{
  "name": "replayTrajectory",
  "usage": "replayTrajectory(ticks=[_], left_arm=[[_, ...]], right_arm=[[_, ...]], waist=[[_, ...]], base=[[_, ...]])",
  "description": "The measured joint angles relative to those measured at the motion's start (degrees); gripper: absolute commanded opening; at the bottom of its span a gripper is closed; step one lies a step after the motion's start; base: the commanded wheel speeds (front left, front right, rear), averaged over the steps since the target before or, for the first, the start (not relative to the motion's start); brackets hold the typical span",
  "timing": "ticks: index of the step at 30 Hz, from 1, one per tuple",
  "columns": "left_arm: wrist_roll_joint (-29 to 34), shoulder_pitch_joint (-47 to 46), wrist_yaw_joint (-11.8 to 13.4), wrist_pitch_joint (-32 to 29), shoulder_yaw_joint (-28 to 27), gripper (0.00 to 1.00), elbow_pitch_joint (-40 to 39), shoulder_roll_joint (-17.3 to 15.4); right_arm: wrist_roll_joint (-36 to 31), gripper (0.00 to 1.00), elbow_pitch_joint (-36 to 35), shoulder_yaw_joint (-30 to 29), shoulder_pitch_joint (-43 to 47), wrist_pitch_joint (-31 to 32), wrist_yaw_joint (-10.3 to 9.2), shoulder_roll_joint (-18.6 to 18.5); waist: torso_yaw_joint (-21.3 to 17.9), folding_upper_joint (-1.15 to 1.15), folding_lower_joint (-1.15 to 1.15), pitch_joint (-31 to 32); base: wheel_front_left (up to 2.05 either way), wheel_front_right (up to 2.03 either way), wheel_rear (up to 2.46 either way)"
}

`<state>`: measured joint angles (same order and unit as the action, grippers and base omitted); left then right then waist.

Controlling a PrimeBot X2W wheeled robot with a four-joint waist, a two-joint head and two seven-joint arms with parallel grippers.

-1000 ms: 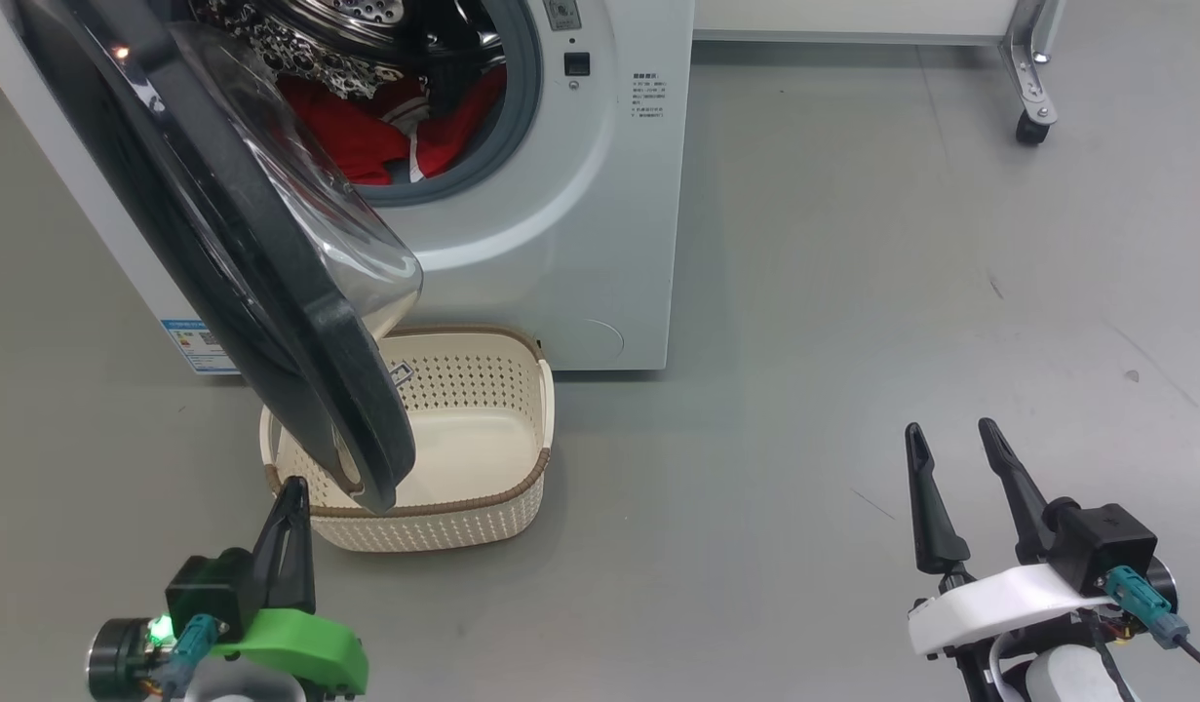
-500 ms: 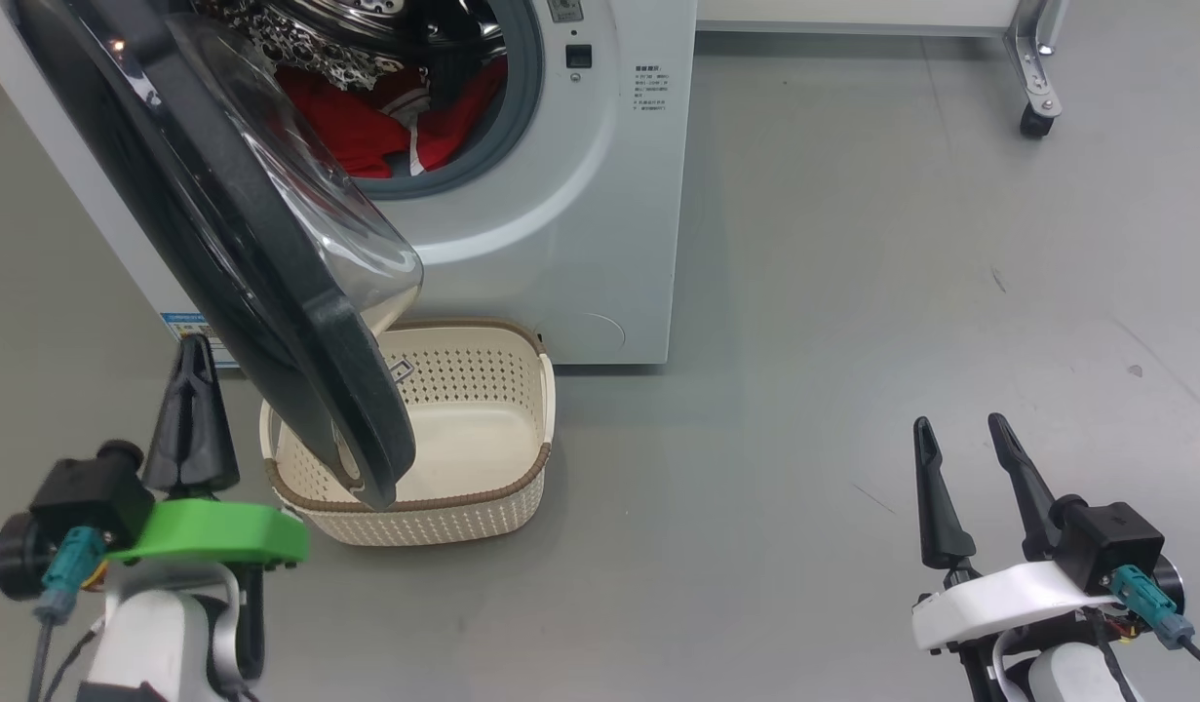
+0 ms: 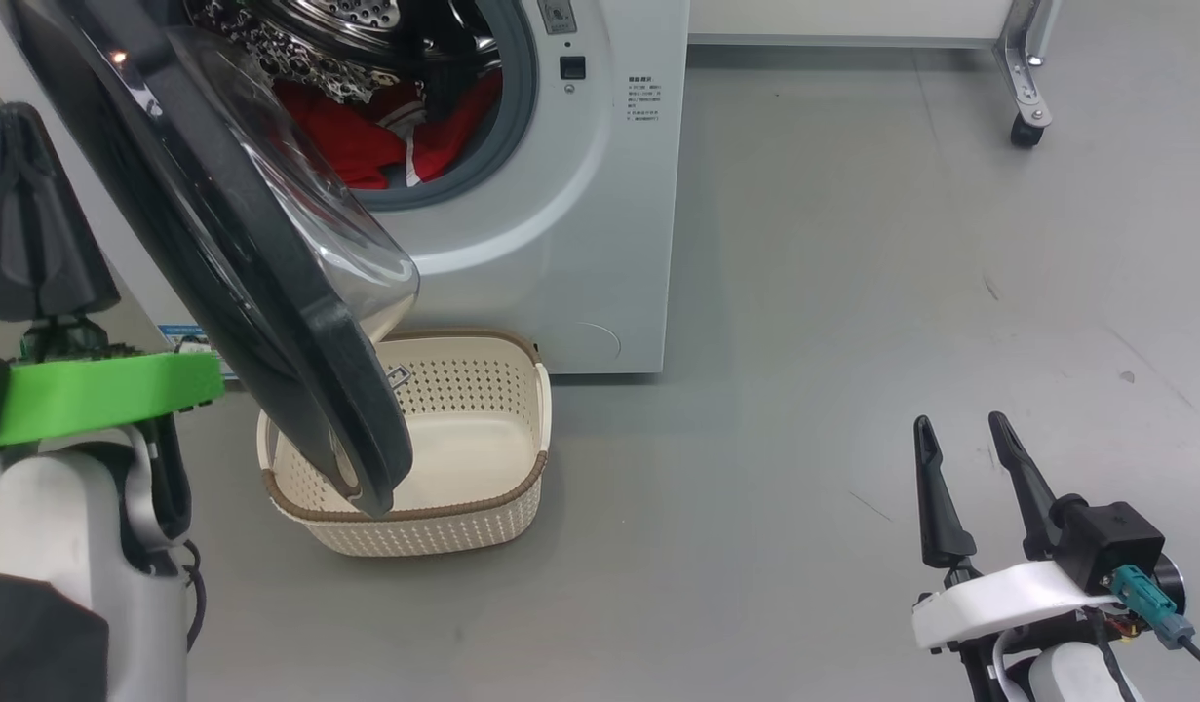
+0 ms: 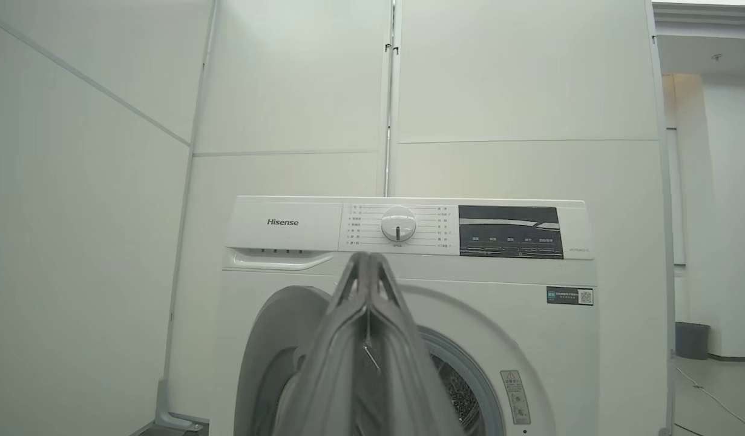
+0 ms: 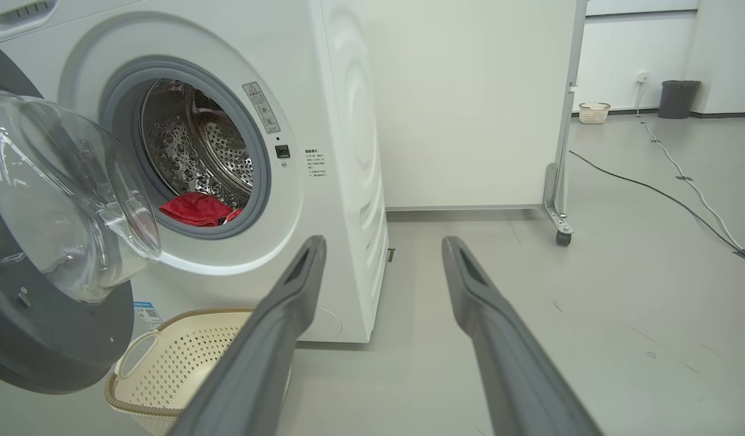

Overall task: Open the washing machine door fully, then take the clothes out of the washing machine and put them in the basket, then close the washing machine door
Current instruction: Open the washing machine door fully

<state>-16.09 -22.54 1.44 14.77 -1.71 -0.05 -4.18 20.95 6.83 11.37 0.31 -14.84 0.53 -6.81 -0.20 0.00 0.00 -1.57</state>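
Observation:
The white washing machine (image 3: 580, 224) stands at the top of the head view. Its door (image 3: 268, 322), black-rimmed with a clear glass bowl, stands part open and overhangs the cream basket (image 3: 434, 531) on the floor. Red clothes (image 3: 366, 146) lie in the steel drum. My left gripper (image 3: 17, 115) is shut and empty, raised at the far left on the door's outer side, apart from it. The left wrist view looks past the gripper (image 4: 367, 257) at the machine's control panel (image 4: 408, 224). My right gripper (image 3: 958, 422) is open and empty, low at the right, and in its wrist view (image 5: 384, 242) points past the machine's right side, with the machine (image 5: 342, 151), clothes (image 5: 196, 209) and basket (image 5: 166, 363) off to the left.
A white panel on a metal frame with a caster (image 3: 1026, 132) stands to the machine's right. A cable (image 5: 650, 188) runs over the grey floor toward a dark bin (image 5: 678, 97) and a small basket (image 5: 593, 112) far off. Open floor lies between my right gripper and the machine.
My left gripper has risen from low in front of the basket to high at the far left beside the door, still shut. The right arm and the door have stayed put.

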Motion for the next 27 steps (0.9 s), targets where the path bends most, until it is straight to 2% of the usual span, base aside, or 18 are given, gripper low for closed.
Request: replayTrajectory(ticks=[14,18,27], left_arm=[[3.52,-3.98,-2.12,-1.48,7.92,0.00,-1.41,-0.16],[3.45,-3.85,-3.71,-2.93,11.24,0.00,0.63,0.62],[2.99,0.28,-4.86,-6.42,16.67,0.00,6.42,1.35]], right_arm=[[-0.88,1.00,0.09,0.16,0.01,0.00,1.42,1.02],[-0.88,1.00,0.10,-1.04,0.04,0.00,1.41,1.13],[-1.07,1.00,0.09,-2.05,0.04,0.00,1.46,1.31]], waist=[[-1.38,0.00,0.00,-0.04],[-1.78,0.00,0.00,-0.39],[-2.52,0.00,0.00,-0.82]], base=[[0.00,0.00,0.00],[0.00,0.00,0.00],[0.00,0.00,0.00]])
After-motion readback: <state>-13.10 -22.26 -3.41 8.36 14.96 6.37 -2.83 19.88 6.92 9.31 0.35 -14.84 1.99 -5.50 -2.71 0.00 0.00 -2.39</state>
